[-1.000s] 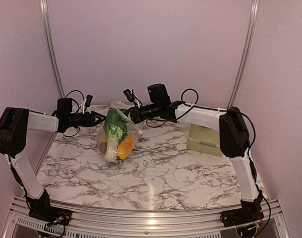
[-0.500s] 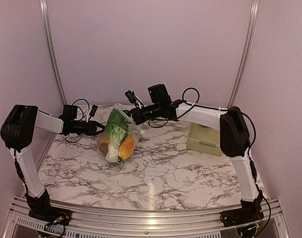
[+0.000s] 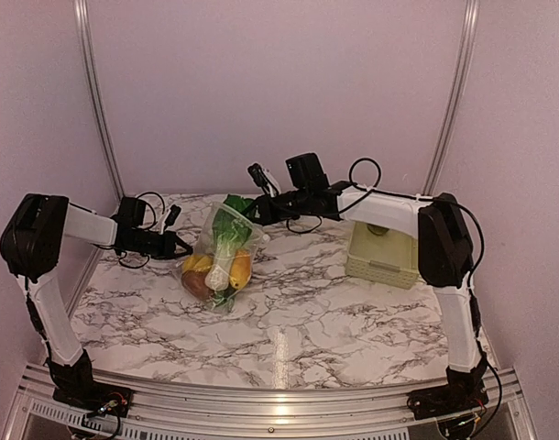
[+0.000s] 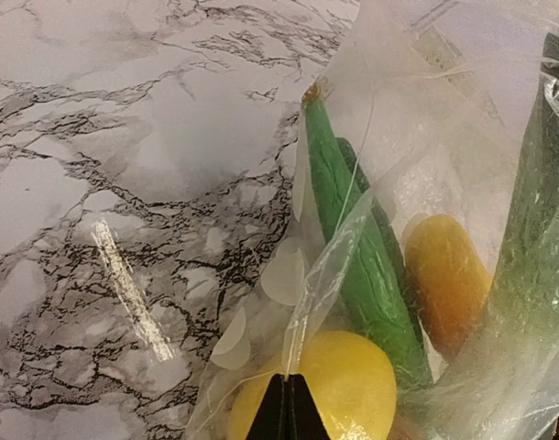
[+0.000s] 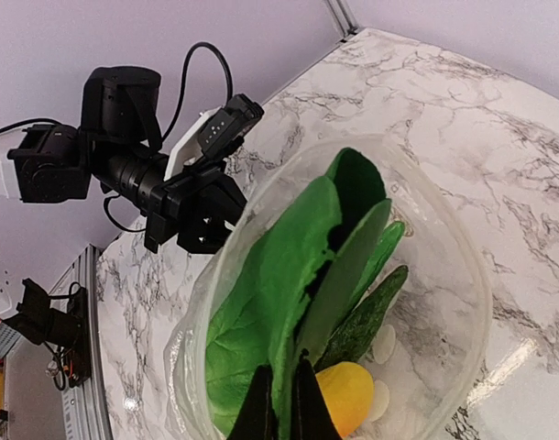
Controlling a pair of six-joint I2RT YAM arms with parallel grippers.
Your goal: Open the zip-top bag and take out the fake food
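Top external view: on the left, the left gripper is low over the marble table. Its tip touches the left side of the zip-top bag. Left wrist view shows its two fingers pressed tight together. A fold of the clear plastic runs right into them, so it is pinching the bag. The bag sits on the table near the back, between the two arms, and it leans up toward the right. The fake food is inside it: yellow, orange and brown round bits at the bottom, and green leafy ones poking up. The right gripper is closed on the leafy green vegetable and holds it up. Right wrist view looks down past the round rim at a big green leaf. Far right, a pale green basket sits apart from the bag.
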